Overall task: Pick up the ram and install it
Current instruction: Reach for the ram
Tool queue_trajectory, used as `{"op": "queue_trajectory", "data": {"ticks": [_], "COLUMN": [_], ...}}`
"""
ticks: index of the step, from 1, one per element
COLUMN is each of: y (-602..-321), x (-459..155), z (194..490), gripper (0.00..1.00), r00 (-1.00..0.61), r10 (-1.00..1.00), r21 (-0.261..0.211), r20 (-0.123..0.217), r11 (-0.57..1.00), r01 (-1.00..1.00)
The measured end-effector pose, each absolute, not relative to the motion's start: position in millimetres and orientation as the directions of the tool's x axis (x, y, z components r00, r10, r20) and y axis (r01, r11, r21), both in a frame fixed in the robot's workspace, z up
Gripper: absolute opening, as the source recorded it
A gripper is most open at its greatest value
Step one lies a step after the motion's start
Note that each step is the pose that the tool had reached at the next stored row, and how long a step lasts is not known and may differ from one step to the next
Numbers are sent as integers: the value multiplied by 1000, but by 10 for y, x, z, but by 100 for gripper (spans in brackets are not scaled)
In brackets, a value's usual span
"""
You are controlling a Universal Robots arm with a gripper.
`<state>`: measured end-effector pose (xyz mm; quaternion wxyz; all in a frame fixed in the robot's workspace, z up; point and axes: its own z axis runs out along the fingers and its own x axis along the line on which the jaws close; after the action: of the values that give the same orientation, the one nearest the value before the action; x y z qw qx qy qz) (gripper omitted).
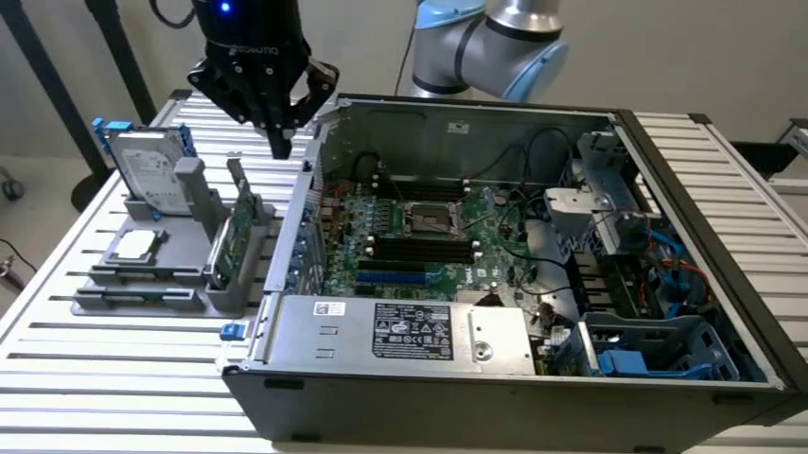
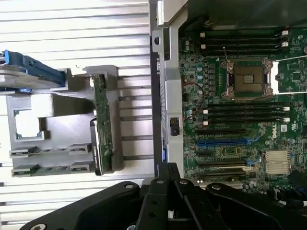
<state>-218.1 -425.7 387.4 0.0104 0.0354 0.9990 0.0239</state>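
The ram (image 1: pixel 225 253), a long, thin dark-green circuit-board stick, stands on its edge in a grey plastic holder (image 1: pixel 139 298). The holder sits on the slatted metal surface (image 1: pixel 127 378), toward its edge at the exterior view's left and just beside the open black computer case (image 1: pixel 505 407).

Nothing grips the ram. The black robot gripper (image 1: pixel 280 142) hangs above the case's left rim, apart from the ram, with its fingers pressed together and empty.

Inside the case, the long black memory slots (image 1: pixel 423 248) on the green motherboard (image 1: pixel 493 222) lie bare. By these signs the task is at its very start — the ram is neither lifted nor seated in a slot.

A silver hard drive (image 1: pixel 149 170) in a blue frame stands at the holder's far corner.
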Motion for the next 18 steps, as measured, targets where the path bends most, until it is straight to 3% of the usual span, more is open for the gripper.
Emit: {"op": "queue_trajectory", "data": {"ticks": [18], "y": [-4351], "x": [-2994], "z": [3787], "gripper": [11], "r00": [-997], "r10": [71], "r21": [47], "r20": [-19], "r11": [996], "r01": [70]}}
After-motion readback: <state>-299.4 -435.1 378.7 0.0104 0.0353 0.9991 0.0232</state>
